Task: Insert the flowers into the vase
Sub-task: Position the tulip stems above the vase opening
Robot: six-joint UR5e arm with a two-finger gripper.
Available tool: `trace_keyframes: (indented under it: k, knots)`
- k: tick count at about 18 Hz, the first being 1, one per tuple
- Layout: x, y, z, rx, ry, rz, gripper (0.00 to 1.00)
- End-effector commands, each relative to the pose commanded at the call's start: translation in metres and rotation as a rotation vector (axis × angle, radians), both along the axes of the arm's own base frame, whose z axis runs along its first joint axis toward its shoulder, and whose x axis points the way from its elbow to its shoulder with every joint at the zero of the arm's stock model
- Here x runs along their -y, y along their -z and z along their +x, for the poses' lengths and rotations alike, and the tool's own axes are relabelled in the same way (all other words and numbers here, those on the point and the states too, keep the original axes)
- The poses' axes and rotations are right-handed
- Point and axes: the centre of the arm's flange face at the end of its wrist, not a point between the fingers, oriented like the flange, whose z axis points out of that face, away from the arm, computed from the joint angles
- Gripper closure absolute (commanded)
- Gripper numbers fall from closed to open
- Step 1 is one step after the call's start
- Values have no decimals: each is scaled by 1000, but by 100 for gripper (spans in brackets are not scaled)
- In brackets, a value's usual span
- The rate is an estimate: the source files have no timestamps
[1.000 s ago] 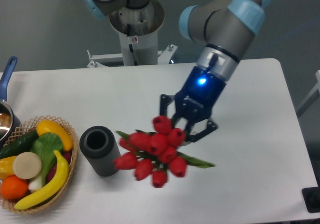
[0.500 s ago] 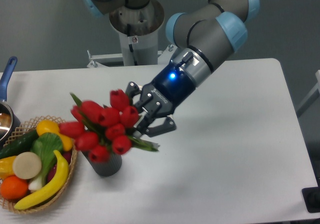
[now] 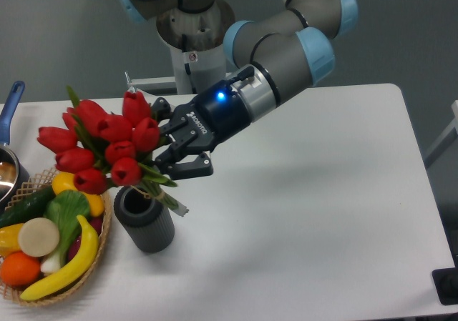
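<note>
Now | gripper [image 3: 163, 169] jaws closed on stems of flowers [image 3: 104, 146], tilted, ends beside vase [image 3: 144, 217] mouth | likely light, floppy, crushable; hold low on stems.

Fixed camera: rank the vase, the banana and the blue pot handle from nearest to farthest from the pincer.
1. vase, just below-left of the pincer
2. banana, in the basket at lower left
3. blue pot handle, at the far left edge

White lettering runs along the dark gripper [image 3: 174, 144] body, too small to read for certain. A small red-and-white sticker on the arm's base column [image 3: 192, 56], at 12 o'clock, is illegible.
</note>
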Motion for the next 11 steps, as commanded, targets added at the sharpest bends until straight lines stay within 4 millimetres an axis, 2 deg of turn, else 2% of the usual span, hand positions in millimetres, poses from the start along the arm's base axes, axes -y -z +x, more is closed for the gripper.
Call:
trace_keyframes:
  k: [4,8,11]
  knots:
    - [-10,3,20,7,37,1,66]
    - [-9,10,28,47,63,13,66]
    - [-3,31,32,84,60,-14,66]
